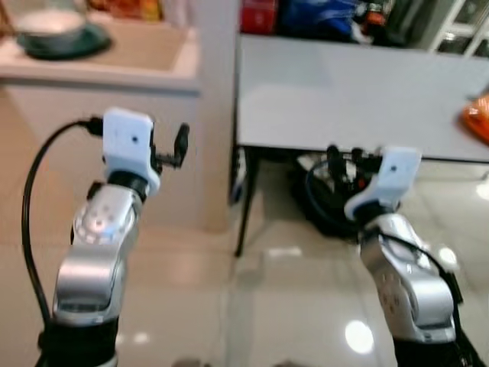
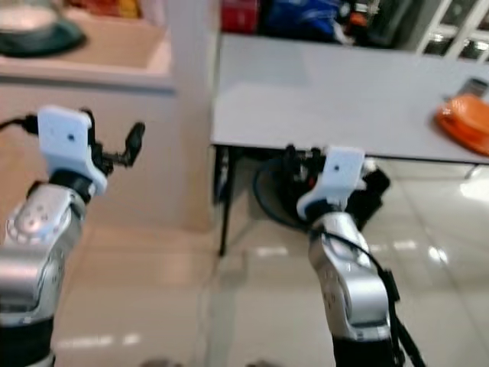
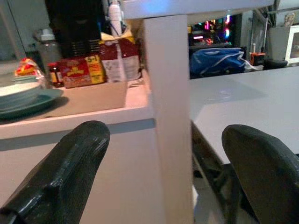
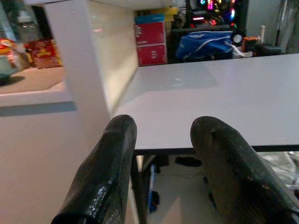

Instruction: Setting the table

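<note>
Barely started, by the look of it. The grey table (image 1: 359, 92) across the upper right of the frame has no place setting on it; only an orange thing (image 2: 466, 122) sits at its far right edge, too blurry to ID. The dishes are w/ the counter (image 1: 145, 57) in the upper left: a pale bowl (image 1: 50, 27) on a dark green plate (image 1: 69, 44), not picked up yet. Jars & food packets (image 3: 98, 67) are lined up behind them on the counter. Left gripper (image 3: 163, 177) is raised at left centre, fingers spread wide, nothing in them, aimed roughly at the counter's white post (image 3: 170, 116). Right gripper (image 4: 163, 154) hangs lower right, just short of the table edge, fingers a narrow gap apart, also empty. So everything's left to do: reach the counter, grab plate & bowl, carry them over to the table. Dark bags and a tangle of stuff sit under the table.
</note>
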Robot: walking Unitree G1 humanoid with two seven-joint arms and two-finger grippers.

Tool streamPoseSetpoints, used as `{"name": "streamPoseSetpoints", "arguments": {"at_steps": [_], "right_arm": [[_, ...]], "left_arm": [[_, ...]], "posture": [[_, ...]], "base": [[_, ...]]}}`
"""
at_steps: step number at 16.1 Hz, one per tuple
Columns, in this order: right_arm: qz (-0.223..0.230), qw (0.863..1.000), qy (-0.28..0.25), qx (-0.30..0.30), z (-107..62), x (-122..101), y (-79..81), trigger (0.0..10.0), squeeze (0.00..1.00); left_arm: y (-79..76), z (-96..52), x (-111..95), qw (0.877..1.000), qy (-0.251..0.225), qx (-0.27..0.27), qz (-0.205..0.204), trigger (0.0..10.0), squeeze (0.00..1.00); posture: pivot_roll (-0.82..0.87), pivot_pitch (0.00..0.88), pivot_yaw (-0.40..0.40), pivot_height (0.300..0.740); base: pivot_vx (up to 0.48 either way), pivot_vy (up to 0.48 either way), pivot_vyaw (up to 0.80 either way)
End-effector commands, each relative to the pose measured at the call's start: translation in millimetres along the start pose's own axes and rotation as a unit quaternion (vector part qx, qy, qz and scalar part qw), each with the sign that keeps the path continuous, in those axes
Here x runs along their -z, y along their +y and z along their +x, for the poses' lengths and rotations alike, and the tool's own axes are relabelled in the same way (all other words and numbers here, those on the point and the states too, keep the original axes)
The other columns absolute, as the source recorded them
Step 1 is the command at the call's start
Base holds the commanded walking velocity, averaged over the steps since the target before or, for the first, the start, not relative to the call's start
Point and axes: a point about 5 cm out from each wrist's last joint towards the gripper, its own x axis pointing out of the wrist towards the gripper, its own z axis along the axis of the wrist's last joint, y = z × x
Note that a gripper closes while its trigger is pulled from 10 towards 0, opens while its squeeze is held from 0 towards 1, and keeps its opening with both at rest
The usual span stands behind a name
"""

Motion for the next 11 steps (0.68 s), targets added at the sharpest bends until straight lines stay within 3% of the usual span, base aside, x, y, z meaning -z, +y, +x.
{"name": "streamPoseSetpoints", "arguments": {"at_steps": [1,3,7,11], "right_arm": [[-0.004,1.0,0.003,0.017,-1.9,-0.1,-9.7,10.0,0.0],[-0.004,1.0,0.003,0.018,-1.8,-0.2,-9.8,10.0,0.0],[-0.006,1.0,0.003,0.021,-1.5,0.0,-10.8,10.0,0.0],[-0.004,1.0,0.002,0.02,1.2,0.5,-10.0,10.0,0.0]], "left_arm": [[-8.7,1.3,-3.2,1.0,-0.005,0.014,-0.004,10.0,0.0],[-10.4,2.2,-2.8,1.0,-0.005,0.016,-0.006,10.0,0.0],[-13.1,3.4,-2.0,1.0,-0.004,0.021,-0.008,10.0,0.0],[-12.0,5.7,-3.5,1.0,-0.008,0.02,-0.003,10.0,0.0]], "posture": [[0.08,0.027,-0.058,0.74],[0.07,0.014,-0.051,0.74],[0.07,0.014,-0.051,0.74],[0.08,0.004,-0.051,0.74]], "base": [[0.0,0.48,-0.8],[0.0,0.48,-0.8],[0.0,0.48,0.0],[0.0,0.48,-0.8]]}}
